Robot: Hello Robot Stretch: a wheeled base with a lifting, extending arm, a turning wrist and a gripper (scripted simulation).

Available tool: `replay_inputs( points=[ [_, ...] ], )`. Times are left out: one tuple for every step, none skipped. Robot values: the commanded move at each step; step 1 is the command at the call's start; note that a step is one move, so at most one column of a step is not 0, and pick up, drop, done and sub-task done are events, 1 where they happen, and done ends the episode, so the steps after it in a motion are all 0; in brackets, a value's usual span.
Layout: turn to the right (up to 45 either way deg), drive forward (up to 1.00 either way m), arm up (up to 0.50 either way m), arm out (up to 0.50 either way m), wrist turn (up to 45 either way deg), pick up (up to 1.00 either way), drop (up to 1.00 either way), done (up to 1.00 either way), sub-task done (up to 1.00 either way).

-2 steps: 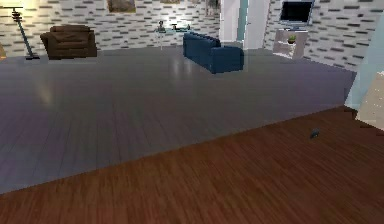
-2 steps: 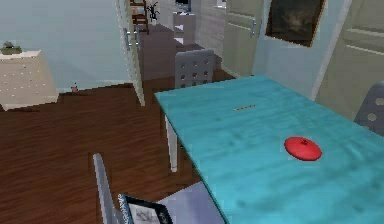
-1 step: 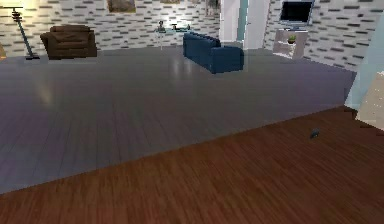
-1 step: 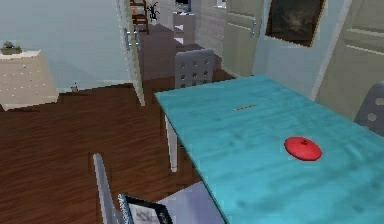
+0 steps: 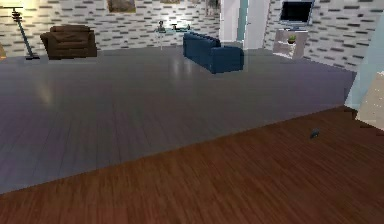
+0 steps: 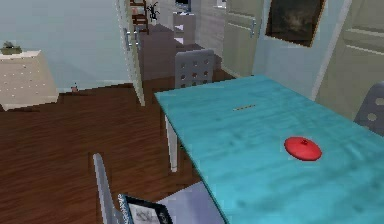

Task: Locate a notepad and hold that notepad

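A flat pale rectangle (image 6: 146, 212) with dark border, perhaps the notepad, lies on a grey chair (image 6: 102, 186).

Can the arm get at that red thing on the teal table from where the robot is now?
Probably yes: the red thing lies on the teal table out to the arm's side, with bare tabletop around it. Whether the arm extends that far is unclear.

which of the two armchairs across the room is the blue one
The blue armchair, just right of the forward view's middle, out on the grey floor. The brown armchair sits far left against the patterned wall.
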Motion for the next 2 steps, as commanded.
replay_inputs(
  points=[
    [0.0, 0.00, 0.00, 0.16, 0.0, 0.00, 0.00, 0.00, 0.00],
    [0.0, 0.00, 0.00, 0.00, 45.0, 0.00, 0.00, 0.00, 0.00]
  ],
)
